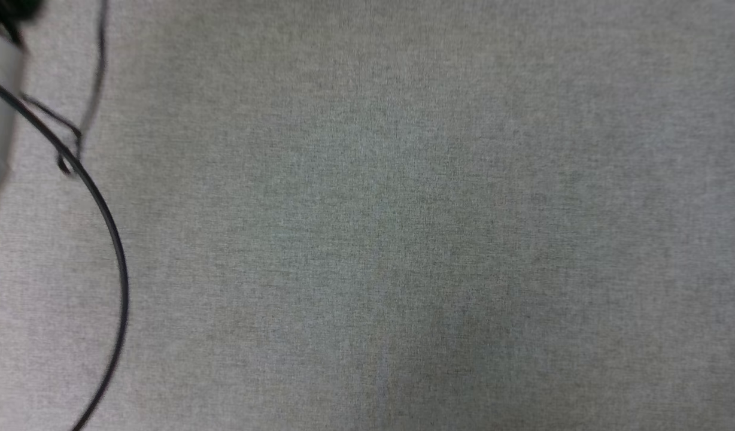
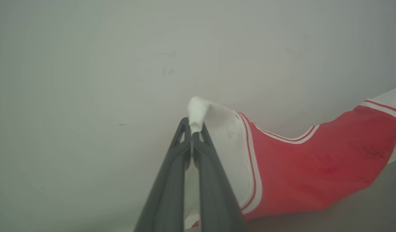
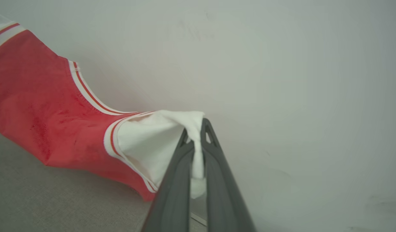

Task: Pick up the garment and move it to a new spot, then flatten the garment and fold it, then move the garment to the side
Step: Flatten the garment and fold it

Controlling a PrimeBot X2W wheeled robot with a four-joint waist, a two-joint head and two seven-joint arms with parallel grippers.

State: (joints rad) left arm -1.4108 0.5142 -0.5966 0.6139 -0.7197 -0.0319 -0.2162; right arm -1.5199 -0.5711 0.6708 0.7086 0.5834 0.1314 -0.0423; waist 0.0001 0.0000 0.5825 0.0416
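A grey, cloth-textured counter (image 1: pixel 403 239) spreads across the head view, with a thin black cable (image 1: pixel 121 257) looping down its left side. In both wrist views a plain pale wall (image 2: pixel 104 64) stands behind the work.

In the left wrist view, the left end effector (image 2: pixel 193 127) is closed, and a bunched fold of white sleeve (image 2: pixel 225 129) is pinched between its dark fingers (image 2: pixel 172 180). A tuft of the cloth pokes out past the tips. From that pinch the garment (image 2: pixel 314 170) stretches away to the right of the view. The sleeve comes first, then a band of white-red striped trim (image 2: pixel 253 170), then the red body, which sags in the middle and rises toward the far edge.

In the right wrist view, the right end effector (image 3: pixel 195 129) is likewise clamped on the other white sleeve (image 3: pixel 146 141), with cloth squeezed between its fingers and bulging below the tips. There the red body runs off to the left of the view, above the grey counter. Whether its lower edge touches the counter cannot be told.

The garment hangs stretched between the two end effectors, one sleeve in each.
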